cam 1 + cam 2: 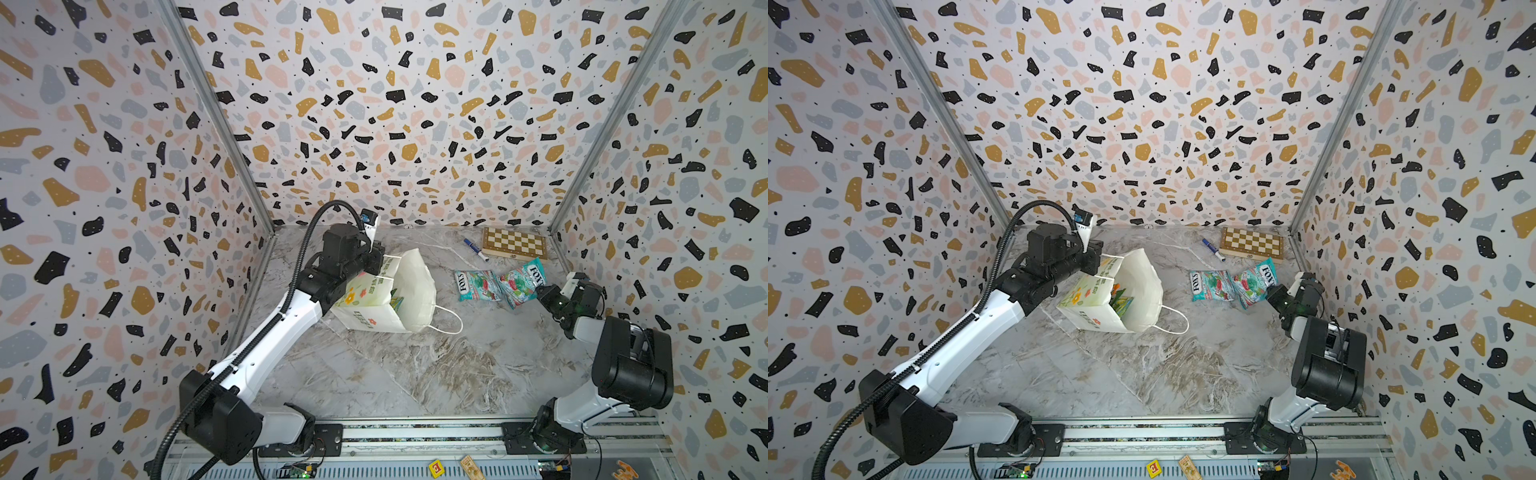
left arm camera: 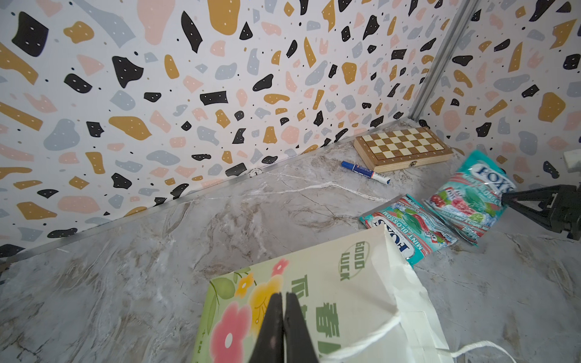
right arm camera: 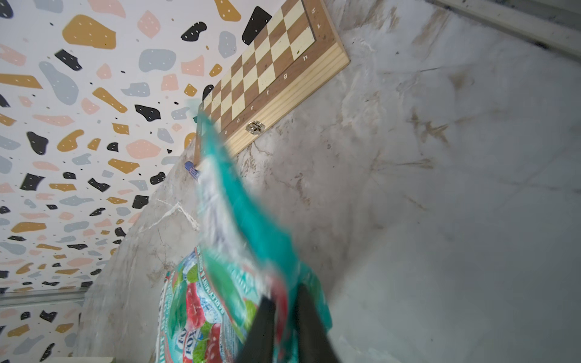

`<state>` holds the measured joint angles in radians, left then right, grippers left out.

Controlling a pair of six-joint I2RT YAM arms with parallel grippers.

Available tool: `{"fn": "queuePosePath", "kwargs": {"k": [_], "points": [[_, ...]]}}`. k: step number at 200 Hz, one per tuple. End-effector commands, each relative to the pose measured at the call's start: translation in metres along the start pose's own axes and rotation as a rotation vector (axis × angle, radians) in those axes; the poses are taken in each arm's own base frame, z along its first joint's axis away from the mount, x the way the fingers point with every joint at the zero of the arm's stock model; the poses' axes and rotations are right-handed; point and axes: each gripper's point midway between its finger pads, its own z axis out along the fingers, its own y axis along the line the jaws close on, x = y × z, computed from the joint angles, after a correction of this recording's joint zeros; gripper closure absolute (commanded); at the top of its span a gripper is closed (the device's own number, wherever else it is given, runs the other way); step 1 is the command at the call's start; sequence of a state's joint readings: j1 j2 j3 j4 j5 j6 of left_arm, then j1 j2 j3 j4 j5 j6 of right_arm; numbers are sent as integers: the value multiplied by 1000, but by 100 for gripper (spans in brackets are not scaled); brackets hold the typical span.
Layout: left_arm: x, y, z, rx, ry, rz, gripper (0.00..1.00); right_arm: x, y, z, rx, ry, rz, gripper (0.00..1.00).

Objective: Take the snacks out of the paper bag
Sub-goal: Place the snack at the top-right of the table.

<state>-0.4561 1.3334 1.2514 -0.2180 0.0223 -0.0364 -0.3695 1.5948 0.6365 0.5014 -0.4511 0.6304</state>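
Note:
The white paper bag (image 1: 411,286) (image 1: 1138,282) lies tipped on its side with its mouth facing right. A green-yellow snack (image 1: 397,303) (image 1: 1121,303) shows inside it. My left gripper (image 1: 376,266) (image 2: 282,294) is shut on the bag's upper handle, above the flower print (image 2: 232,327). One teal-red snack (image 1: 478,285) (image 2: 408,229) lies flat on the table. A second teal-red snack (image 1: 521,280) (image 3: 226,283) leans on it, blurred. One edge of that snack sits between the jaws of my right gripper (image 1: 540,291) (image 3: 286,290), which is nearly shut.
A folded wooden chessboard (image 1: 514,244) and a blue marker (image 1: 476,249) lie at the back right. The bag's other cord handle (image 1: 451,324) trails onto the marble top. Patterned walls close in three sides. A small yellow block (image 1: 436,467) sits on the front rail.

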Motion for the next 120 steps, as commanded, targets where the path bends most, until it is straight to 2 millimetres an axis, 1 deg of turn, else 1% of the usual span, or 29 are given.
{"fn": "queuePosePath", "kwargs": {"k": [1,19,30,39,52,66,82,98,120], "points": [[-7,-5,-5,35,-36,20,100,-14,4,-3,3,-46,-8,52],[-8,-12,-6,74,-38,25,100,-16,4,-11,26,-63,-27,43],[-8,-16,-7,100,-40,30,100,-18,7,-19,32,-82,-42,40],[-9,-21,-8,125,-45,35,100,-20,16,-29,13,-109,-63,39],[-9,-27,-10,163,-47,41,100,-22,34,-40,-35,-139,-111,39],[-9,-33,-12,194,-44,46,100,-18,60,-51,-104,-149,-179,38],[-9,-38,-14,217,-36,55,100,-5,93,-59,-189,-130,-260,38],[-5,-42,-17,235,-21,61,100,16,127,-64,-301,-79,-331,38],[5,-54,-21,280,8,76,100,58,174,-71,-485,51,-422,38]]}}
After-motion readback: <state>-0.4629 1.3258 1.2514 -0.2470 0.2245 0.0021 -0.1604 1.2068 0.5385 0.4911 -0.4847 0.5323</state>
